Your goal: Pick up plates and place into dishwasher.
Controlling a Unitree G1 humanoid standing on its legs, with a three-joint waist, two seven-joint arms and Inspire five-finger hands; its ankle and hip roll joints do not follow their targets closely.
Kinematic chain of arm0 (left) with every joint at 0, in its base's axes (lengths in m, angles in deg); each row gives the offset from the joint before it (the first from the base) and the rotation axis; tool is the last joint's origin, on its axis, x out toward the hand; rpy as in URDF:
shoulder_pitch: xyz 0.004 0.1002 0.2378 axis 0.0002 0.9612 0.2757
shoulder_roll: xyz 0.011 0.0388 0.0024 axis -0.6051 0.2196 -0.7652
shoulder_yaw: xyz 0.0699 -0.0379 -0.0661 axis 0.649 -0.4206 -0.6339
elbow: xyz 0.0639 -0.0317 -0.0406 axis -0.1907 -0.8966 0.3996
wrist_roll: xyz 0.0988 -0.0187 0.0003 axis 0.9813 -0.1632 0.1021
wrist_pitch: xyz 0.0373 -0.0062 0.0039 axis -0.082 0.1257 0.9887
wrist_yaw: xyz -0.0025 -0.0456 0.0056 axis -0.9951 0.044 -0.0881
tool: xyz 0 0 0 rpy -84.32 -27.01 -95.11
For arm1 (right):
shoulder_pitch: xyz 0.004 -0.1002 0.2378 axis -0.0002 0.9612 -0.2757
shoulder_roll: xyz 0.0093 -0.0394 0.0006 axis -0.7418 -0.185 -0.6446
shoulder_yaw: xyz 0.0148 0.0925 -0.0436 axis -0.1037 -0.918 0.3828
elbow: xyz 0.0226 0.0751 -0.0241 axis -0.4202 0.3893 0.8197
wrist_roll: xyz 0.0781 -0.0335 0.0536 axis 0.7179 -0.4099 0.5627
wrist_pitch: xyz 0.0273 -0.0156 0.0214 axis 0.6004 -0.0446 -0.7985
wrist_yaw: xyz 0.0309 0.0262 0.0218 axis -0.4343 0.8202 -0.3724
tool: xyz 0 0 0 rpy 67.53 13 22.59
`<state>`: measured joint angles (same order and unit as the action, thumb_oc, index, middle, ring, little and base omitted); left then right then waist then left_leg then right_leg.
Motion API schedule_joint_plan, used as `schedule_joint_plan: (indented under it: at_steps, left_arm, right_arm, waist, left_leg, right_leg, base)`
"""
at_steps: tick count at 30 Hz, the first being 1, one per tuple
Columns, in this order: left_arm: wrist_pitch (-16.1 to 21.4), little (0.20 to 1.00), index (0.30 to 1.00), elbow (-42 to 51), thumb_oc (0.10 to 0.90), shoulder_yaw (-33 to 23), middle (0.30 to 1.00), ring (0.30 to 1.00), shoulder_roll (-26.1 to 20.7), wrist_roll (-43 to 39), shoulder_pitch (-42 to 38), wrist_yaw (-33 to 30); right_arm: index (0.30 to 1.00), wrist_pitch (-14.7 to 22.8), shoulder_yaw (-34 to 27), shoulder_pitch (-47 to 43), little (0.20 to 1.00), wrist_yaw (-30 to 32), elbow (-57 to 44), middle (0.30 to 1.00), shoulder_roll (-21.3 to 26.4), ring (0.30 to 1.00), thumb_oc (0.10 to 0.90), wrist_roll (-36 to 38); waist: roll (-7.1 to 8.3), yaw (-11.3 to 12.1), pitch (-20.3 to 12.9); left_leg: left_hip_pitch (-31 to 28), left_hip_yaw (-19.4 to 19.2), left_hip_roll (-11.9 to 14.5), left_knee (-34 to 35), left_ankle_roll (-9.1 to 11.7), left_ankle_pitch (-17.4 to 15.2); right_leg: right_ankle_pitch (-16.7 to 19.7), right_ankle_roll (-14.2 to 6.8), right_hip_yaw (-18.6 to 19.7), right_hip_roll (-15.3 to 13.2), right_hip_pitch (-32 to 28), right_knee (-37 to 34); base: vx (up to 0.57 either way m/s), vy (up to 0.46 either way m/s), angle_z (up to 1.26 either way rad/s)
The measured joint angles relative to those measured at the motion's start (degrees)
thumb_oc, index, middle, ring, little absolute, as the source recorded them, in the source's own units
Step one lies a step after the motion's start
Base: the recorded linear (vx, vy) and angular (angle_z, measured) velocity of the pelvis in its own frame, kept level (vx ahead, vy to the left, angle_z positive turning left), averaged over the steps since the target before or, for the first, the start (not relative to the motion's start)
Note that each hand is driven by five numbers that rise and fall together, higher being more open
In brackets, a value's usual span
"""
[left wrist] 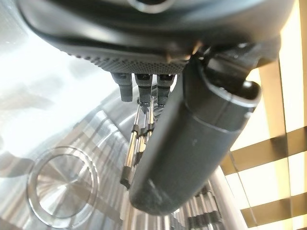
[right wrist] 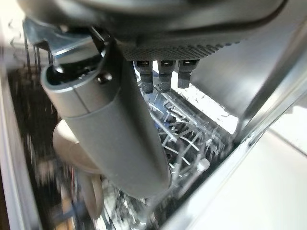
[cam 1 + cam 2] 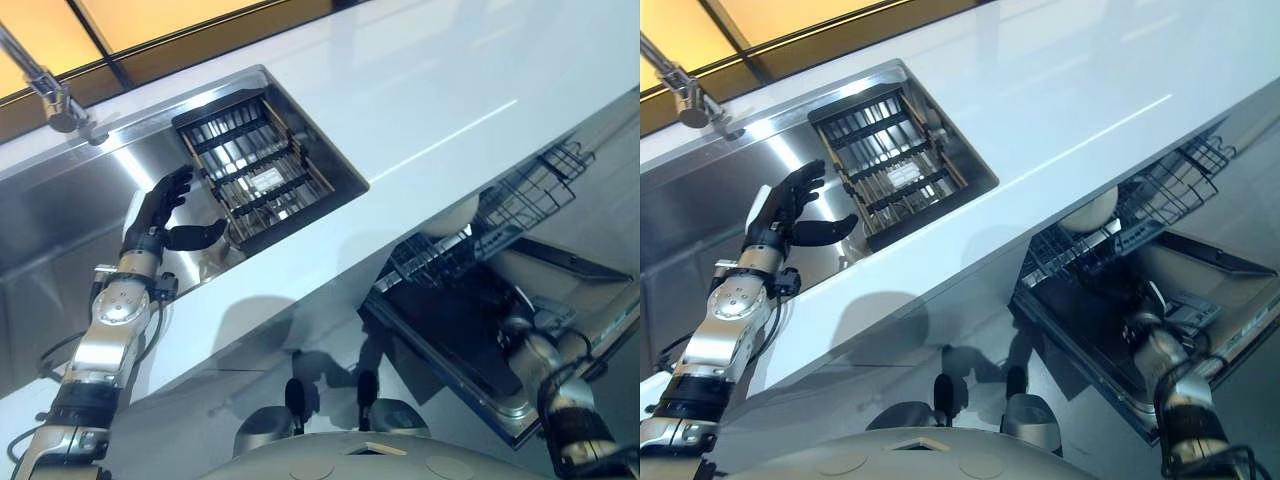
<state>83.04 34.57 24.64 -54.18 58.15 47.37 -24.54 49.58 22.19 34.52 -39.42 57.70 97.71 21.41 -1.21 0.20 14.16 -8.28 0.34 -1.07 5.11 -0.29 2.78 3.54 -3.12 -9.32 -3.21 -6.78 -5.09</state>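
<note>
Left eye view: our left hand (image 3: 165, 205) spread, fingers straight, over steel sink (image 3: 60, 215), just beside dark slatted rack (image 3: 255, 165) in basin, holding nothing. Our right hand (image 2: 115, 120) relaxed, empty, over wire rack (image 3: 500, 215) of open dishwasher (image 3: 470, 340). Pale plate (image 3: 1092, 212) stands in that rack.

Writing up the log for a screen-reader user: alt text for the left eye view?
The robot's left hand, fingers open, reaches over a steel sink toward a dark rack set in it. On the near side of the white counter, a dishwasher stands open with its wire rack pulled out.
</note>
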Motion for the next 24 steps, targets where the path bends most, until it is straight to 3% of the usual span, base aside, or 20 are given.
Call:
schedule_joint_plan:
  at_steps: [3,5,9,13,18,24]
  left_arm:
    - [-0.5,0.9,0.9,-0.4,0.8,1.2,0.9,0.9,0.8,0.0,-2.1,-1.2]
    - [-0.7,0.9,0.9,-0.7,0.8,2.5,0.9,0.9,1.2,0.0,-3.8,-1.4]
    - [-0.8,0.9,0.9,-0.7,0.8,2.3,0.9,0.9,1.2,-0.1,-4.3,-1.4]
    - [-1.0,0.9,0.9,-0.7,0.8,1.9,0.9,0.9,1.2,-0.1,-4.4,-1.5]
    - [-1.0,0.9,0.9,-0.7,0.8,1.7,0.9,0.9,1.1,-0.1,-4.2,-1.2]
    - [-1.0,0.9,0.9,1.5,0.8,-0.7,0.9,0.9,0.4,-0.2,-1.6,0.3]
  right_arm:
    - [0.9,-2.4,6.2,-8.9,0.9,3.7,0.8,0.9,-0.2,0.9,0.8,0.0]
    - [0.9,-3.0,6.8,-12.1,0.9,6.0,7.9,0.9,0.4,0.9,0.8,-0.1]
    - [0.9,-4.0,7.3,-12.4,0.9,7.8,8.5,0.9,-0.3,0.9,0.8,-1.0]
    - [0.9,-5.0,7.3,-12.4,0.9,10.7,8.4,0.9,-0.4,0.9,0.8,-6.4]
    - [0.9,-6.0,5.3,-12.0,0.9,11.7,7.7,0.9,-0.4,0.9,0.8,-9.6]
    - [0.9,-5.6,-4.0,-4.0,0.9,9.0,-2.6,0.9,-0.2,0.9,0.8,-15.5]
  waist:
    - [-0.08,1.7,0.0]
    - [-0.07,3.3,0.1]
    - [-0.18,4.6,0.1]
    - [-0.21,5.2,0.1]
    - [-0.63,5.1,0.6]
    - [-0.76,3.9,2.6]
  left_leg:
    - [0.1,1.7,0.1,0.0,0.2,0.2]
    - [0.2,2.3,-0.1,0.0,0.1,0.3]
    - [0.6,3.5,-0.2,0.0,0.1,0.5]
    - [0.9,4.2,-0.3,0.0,0.1,0.7]
    - [0.8,4.0,-0.7,0.0,0.0,0.7]
    - [0.3,2.4,-1.0,0.0,-0.6,0.5]
  right_leg:
    - [-0.1,0.2,-1.6,0.0,-0.6,0.0]
    - [-0.1,0.2,-2.5,-0.1,-0.7,0.0]
    - [-0.1,0.2,-3.8,-0.2,-0.7,0.0]
    - [-0.2,0.2,-4.1,-0.3,-0.7,0.0]
    - [-0.2,0.2,-4.0,-0.6,-0.7,0.0]
    - [-0.1,0.2,-2.2,-1.0,-0.7,0.0]
  base:
    - [0.05,0.047,0.18]
    - [0.02,0.043,0.17]
    - [0.01,0.035,0.17]
    - [-0.03,0.021,0.09]
    - [-0.02,0.006,0.0]
    - [-0.02,-0.006,-0.08]
